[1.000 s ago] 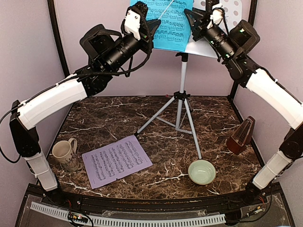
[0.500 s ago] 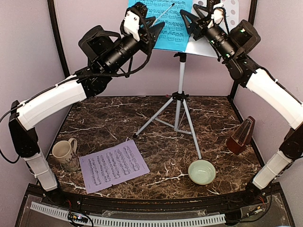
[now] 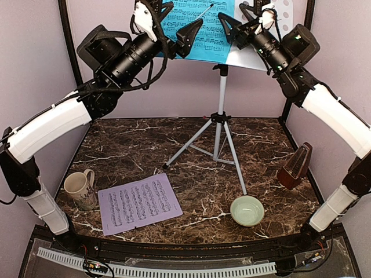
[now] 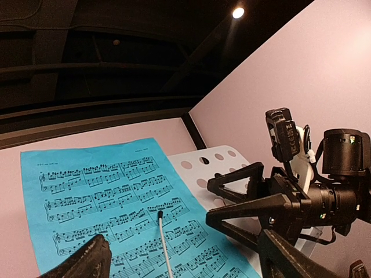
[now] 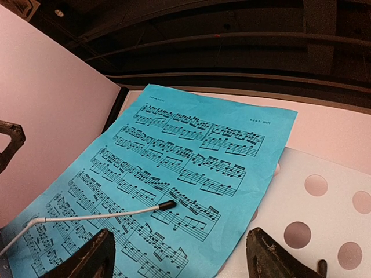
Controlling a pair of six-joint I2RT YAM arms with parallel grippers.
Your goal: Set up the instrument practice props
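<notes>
open jaws either side of the blue sheet

at 12 o'clock, leaning on the perforated desk of the tripod music stand [image 3: 221, 116]: blue music sheet [image 3: 207, 32], thin white wire arm [image 5: 98, 215] across it. flanking it, left gripper [image 3: 178, 22] and right gripper [image 3: 235, 17], both spread wide, nothing between the fingers. at 7 o'clock, flat on the marble table [image 3: 191, 139]: lilac music sheet [image 3: 139, 202], beside a beige mug [image 3: 78, 186]. at 4 o'clock, upright: metronome [image 3: 295, 167]; near 5, pale green bowl [image 3: 247, 210].

Twin arms [image 3: 52, 121] were white and black.
Behind the left gripper [image 3: 186, 14] and right gripper [image 3: 229, 14] sat ribbed black barrels [image 3: 130, 55], white brackets [image 3: 143, 17] and looped cables [image 3: 152, 81].
</notes>
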